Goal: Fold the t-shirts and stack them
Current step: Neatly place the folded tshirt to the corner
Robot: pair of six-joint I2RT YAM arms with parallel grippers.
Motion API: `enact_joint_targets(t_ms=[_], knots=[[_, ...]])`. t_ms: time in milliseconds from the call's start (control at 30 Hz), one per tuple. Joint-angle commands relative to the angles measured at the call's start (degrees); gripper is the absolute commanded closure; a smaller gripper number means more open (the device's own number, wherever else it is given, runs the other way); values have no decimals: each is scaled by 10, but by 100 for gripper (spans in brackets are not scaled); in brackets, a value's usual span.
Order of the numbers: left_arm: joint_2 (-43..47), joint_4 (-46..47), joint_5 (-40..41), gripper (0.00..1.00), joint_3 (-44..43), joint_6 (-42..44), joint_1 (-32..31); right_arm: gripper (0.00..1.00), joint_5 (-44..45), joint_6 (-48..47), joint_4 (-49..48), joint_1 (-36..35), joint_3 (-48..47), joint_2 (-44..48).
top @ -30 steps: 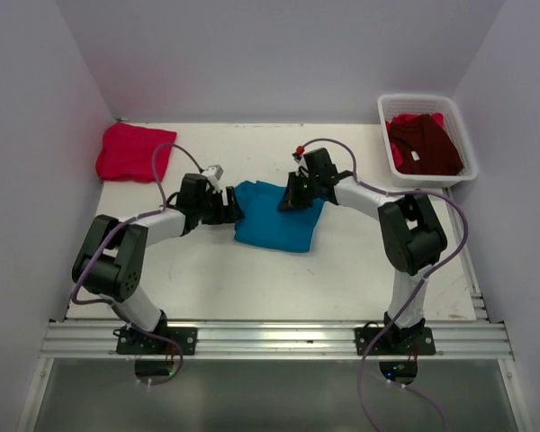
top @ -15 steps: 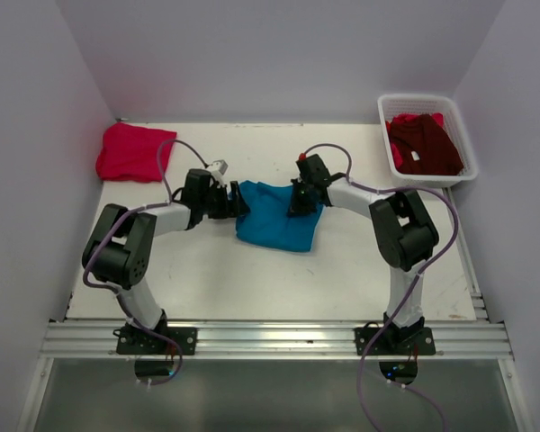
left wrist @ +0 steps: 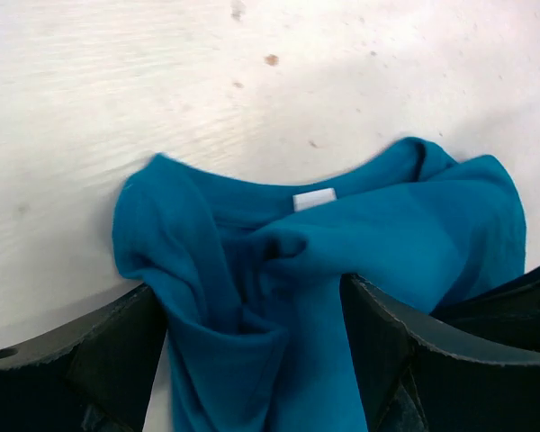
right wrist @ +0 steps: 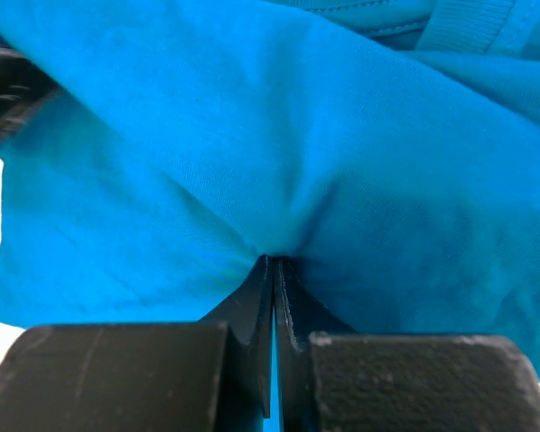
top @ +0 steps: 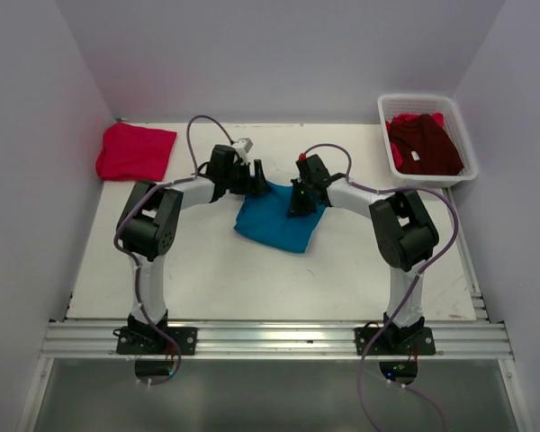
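The teal-blue t-shirt (top: 279,223) lies bunched at the table's middle. My left gripper (top: 257,179) is at its far left corner. In the left wrist view its jaws stand wide apart (left wrist: 252,297) with a bunched fold of the teal shirt (left wrist: 360,225) and its white collar tag between them. My right gripper (top: 298,200) is shut on the shirt's far right part, and the right wrist view shows the cloth (right wrist: 207,135) pinched at the closed tips (right wrist: 273,263). The bright pinkish-red shirt (top: 133,151) lies folded at the far left. The dark maroon shirt (top: 425,144) sits in the basket.
A white mesh basket (top: 385,135) stands at the far right corner and holds the maroon shirt over some red cloth. Purple cables arc over both arms. White walls close in the table on three sides.
My left gripper has swung from the teal shirt's left edge to its far left corner, away from me and to the right. The right gripper has stayed shut on the shirt.
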State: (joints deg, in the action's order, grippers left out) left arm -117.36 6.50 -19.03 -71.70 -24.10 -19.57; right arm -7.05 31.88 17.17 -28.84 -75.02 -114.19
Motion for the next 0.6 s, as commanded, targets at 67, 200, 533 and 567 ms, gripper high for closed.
enact_joint_targets(t_ms=[67, 200, 533, 567], knots=[[-44, -89, -62, 20, -35, 32, -49, 100, 35, -19, 56, -3, 18, -25], [-39, -92, -111, 18, -21, 40, -57, 100, 35, -23, 63, -3, 10, -31], [-1, -17, -201, 21, 87, 23, -59, 100, 26, -17, 64, -3, -3, -44], [-2, -8, -207, 23, 97, 19, -59, 100, 27, -18, 64, -3, -3, -44]])
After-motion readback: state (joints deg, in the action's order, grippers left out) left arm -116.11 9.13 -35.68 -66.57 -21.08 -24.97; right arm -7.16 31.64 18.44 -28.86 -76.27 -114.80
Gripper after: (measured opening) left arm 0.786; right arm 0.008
